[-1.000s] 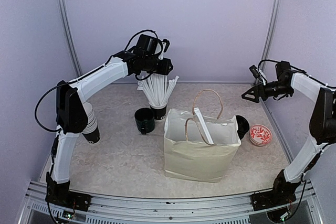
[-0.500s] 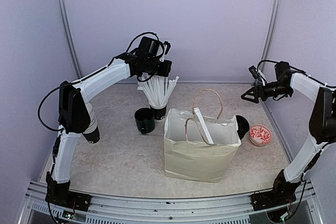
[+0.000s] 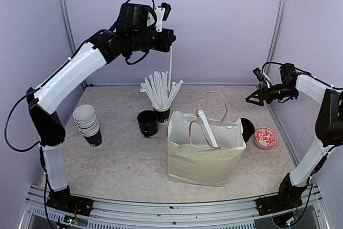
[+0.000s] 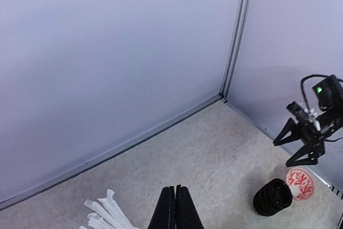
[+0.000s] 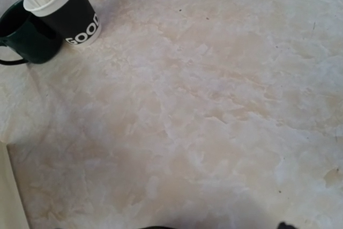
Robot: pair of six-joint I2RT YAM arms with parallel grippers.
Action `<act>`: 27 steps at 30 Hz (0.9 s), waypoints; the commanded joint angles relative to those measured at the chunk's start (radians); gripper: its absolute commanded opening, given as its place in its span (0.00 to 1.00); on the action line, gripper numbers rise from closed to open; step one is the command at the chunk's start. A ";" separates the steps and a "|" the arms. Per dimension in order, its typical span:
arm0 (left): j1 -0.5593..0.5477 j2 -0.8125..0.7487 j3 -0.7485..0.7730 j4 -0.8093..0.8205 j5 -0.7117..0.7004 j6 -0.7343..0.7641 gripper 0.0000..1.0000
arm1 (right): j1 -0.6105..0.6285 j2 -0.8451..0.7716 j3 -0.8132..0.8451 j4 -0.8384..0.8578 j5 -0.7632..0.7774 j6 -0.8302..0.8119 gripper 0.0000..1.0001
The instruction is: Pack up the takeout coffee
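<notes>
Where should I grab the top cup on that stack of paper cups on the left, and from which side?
I'd pinch the top cup's rim, one finger inside its white wall, one outside, coming from above. Its mouth is open and faces up, and only a narrow band shows above the stack it nests in.

top external: high behind the arm bases, facing the far wall, whole table in view.
left wrist: high at far left, facing right; shares right gripper and red dish with top.
right wrist: close above table, facing left; shares straw cup and mug with top.
</notes>
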 commanded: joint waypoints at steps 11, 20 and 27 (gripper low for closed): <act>-0.269 -0.388 -0.062 -0.111 -0.051 -0.009 0.00 | 0.023 -0.001 0.003 -0.014 0.005 -0.004 0.84; -0.295 -0.467 -0.222 -0.024 0.212 -0.131 0.00 | 0.027 -0.010 0.002 -0.018 0.001 0.000 0.84; -0.320 -0.395 -0.352 0.197 0.396 -0.218 0.00 | 0.029 -0.009 0.011 -0.022 -0.004 -0.001 0.84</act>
